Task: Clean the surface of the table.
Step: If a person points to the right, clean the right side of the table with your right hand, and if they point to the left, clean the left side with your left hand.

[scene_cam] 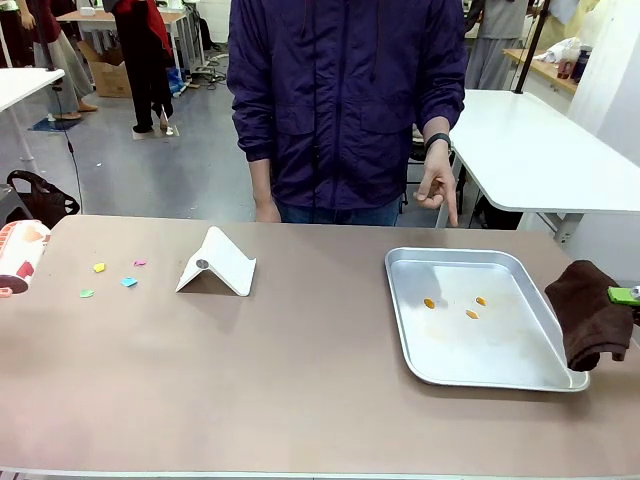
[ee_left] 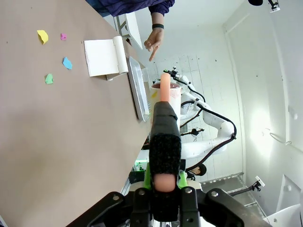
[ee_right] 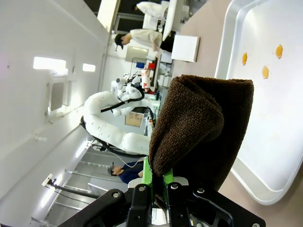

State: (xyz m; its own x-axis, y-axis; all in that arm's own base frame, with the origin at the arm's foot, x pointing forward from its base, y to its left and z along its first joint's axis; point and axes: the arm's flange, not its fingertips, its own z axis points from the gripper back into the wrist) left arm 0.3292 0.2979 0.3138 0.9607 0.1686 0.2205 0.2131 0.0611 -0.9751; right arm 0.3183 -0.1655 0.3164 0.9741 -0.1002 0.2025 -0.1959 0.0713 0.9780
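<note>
My right gripper (ee_right: 158,182) is clamped on the brown cloth (scene_cam: 588,310) at the right edge of the table (scene_cam: 300,380). My left gripper (ee_left: 163,187) pinches a peach-handled tool (ee_left: 164,118). A careless wipe could scatter the far-left paper scraps (scene_cam: 128,282) or snag the tray (scene_cam: 400,320).

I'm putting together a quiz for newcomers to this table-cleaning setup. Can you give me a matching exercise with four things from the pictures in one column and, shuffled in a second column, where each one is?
Things
1. brown cloth
2. peach-handled tool
3. orange bits
4. coloured paper scraps

Places
A. lying on the table, towards the robot's left
B. gripped in the right claw
C. inside the metal tray
D. gripped in the left claw

Pairs: 1-B, 2-D, 3-C, 4-A
</note>
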